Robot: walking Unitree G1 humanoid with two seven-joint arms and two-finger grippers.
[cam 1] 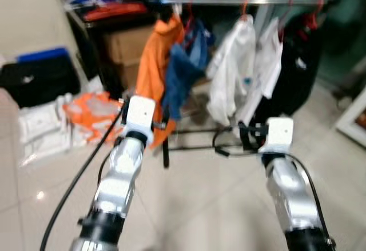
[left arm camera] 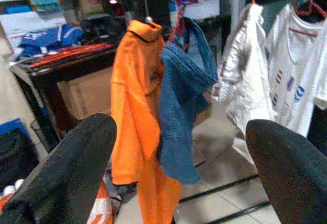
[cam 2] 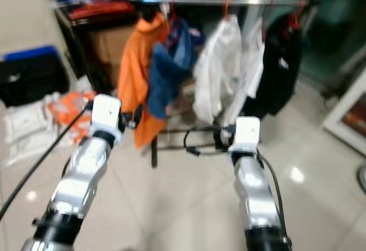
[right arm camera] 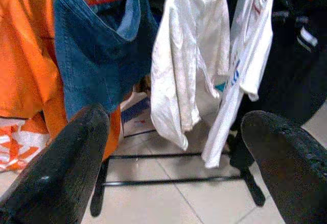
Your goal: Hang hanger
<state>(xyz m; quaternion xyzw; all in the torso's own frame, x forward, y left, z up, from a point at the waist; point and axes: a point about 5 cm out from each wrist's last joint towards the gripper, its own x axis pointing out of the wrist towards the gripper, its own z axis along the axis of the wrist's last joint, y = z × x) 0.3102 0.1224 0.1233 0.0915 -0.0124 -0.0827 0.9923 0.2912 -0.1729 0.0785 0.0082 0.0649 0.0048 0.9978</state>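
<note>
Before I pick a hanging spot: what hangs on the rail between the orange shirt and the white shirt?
A blue denim garment hangs between the orange shirt and white shirt, in the left eye view.

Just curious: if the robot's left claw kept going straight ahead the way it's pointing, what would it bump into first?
Probably the blue denim garment beside the orange shirt; the open left gripper points there, though depth is unclear.

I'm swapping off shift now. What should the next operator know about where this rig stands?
Left gripper: open, empty, raised toward the orange shirt.
Right gripper: open, empty, facing the white shirts.
Silver clothes rail ahead carries the orange shirt, a blue denim garment, the white shirts and a black garment, all on hangers.
Done: these garments already hang.
Left: neither gripper holds a hanger; find any remaining one.
</note>
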